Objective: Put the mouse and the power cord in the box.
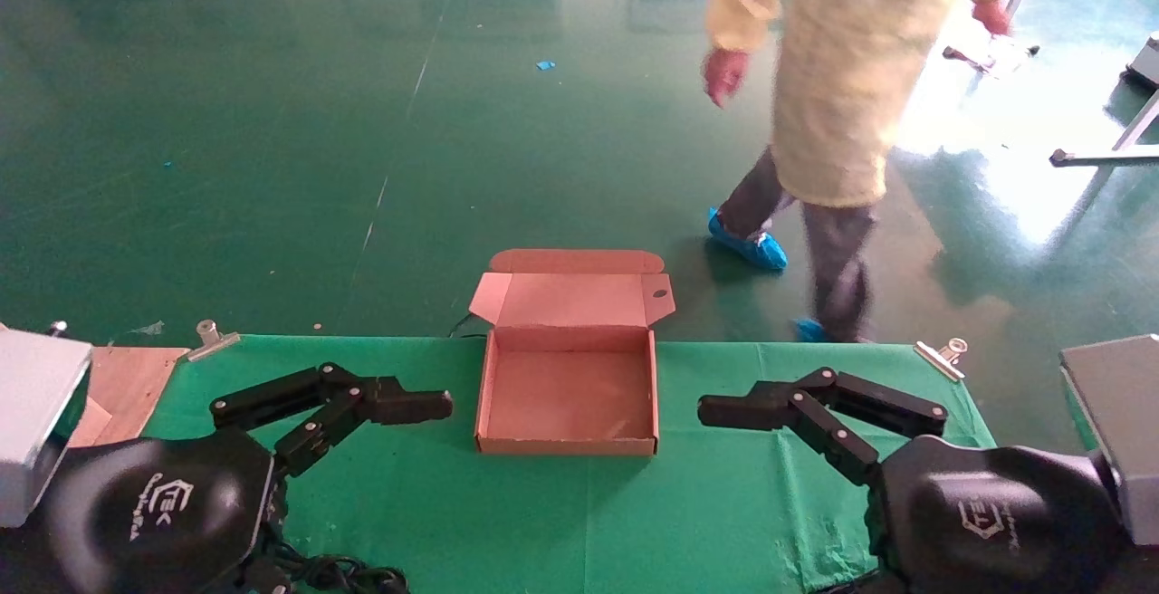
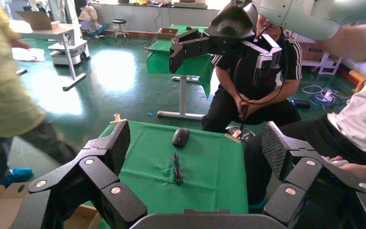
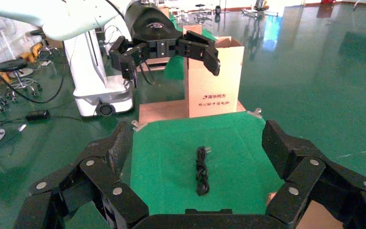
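The brown cardboard box (image 1: 489,386) lies open and empty mid-table, its lid folded back. In the left wrist view, the black mouse (image 2: 180,137) sits near the table's right end, its thin cable (image 2: 177,168) stretched toward me. The power cord (image 3: 201,171), a knotted black bundle, shows in the right wrist view on the cloth left of the box. In the head view the mouse is hidden and the cord partly shows by my left arm. My left gripper (image 1: 426,407) (image 2: 196,143) hovers open left of the box. My right gripper (image 1: 724,413) (image 3: 198,138) hovers open to its right. Neither holds anything.
A person in a yellow gown (image 1: 833,105) walks on the floor behind the table. Metal clips (image 1: 213,338) (image 1: 942,356) pin the green cloth (image 1: 561,512). Grey housings (image 1: 36,413) (image 1: 1114,413) flank the table. A tall carton (image 3: 214,81) stands beyond the left end, seated people (image 2: 252,86) beyond the right.
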`<act>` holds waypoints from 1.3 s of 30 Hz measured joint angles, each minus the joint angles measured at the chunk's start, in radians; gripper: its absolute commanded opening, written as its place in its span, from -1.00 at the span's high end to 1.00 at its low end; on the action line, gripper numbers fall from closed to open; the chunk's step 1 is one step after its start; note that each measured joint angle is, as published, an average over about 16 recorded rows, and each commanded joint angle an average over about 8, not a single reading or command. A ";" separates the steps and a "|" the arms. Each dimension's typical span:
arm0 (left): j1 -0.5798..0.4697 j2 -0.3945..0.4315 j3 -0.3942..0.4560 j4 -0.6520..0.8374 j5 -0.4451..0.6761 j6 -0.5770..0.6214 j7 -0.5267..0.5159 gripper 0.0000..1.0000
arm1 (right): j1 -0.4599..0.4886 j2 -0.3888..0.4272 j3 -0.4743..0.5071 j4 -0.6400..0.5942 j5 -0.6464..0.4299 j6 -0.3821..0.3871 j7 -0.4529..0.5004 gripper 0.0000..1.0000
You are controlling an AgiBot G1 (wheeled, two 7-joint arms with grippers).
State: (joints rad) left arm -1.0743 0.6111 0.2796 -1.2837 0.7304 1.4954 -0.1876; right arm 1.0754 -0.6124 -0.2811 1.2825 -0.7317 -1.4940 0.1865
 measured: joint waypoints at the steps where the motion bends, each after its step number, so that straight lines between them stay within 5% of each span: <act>1: 0.000 0.000 0.000 0.000 0.000 0.000 0.000 -1.00 | 0.000 0.000 0.000 0.000 0.000 0.000 0.000 -1.00; 39: -0.012 0.000 0.011 0.004 0.032 0.008 0.016 -1.00 | 0.009 0.003 -0.011 0.002 -0.039 -0.005 -0.017 -1.00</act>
State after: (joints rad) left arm -1.0858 0.6112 0.2906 -1.2797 0.7625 1.5032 -0.1717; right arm 1.0847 -0.6098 -0.2923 1.2844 -0.7706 -1.4989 0.1696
